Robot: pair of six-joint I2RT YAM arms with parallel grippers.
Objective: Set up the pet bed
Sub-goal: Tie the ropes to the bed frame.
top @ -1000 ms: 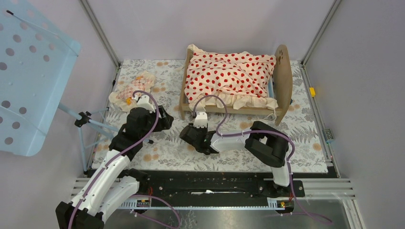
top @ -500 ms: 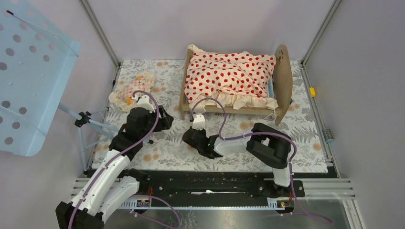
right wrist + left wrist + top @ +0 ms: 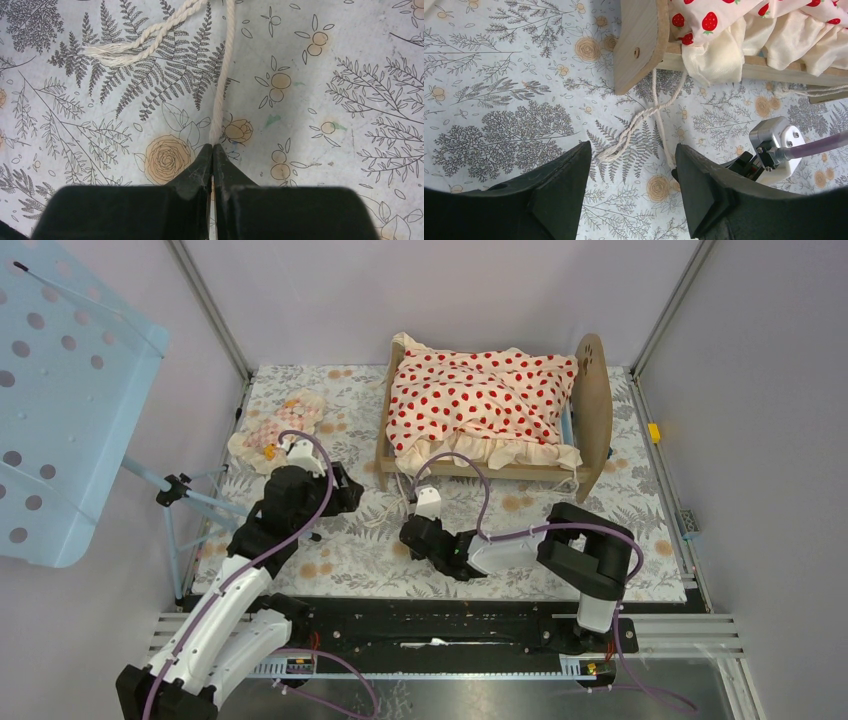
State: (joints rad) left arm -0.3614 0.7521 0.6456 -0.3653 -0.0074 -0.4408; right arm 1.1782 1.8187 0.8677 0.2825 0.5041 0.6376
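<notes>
Pale lilac walls and aluminium rails box in a surface covered in fern-and-rose printed cloth.
The pet bed, smooth light wood with a rounded headboard, stands at the far middle-right, heaped with a ruffled red-dotted blanket. A twisted white cord trails from its footboard across the print, one frayed end loose. The right end effector is pinched tight on that cord. The left end effector hangs wide-mouthed over the frayed end. Open cloth lies near the arms. A soft checked pillow sits far left, near a blue perforated panel.
</notes>
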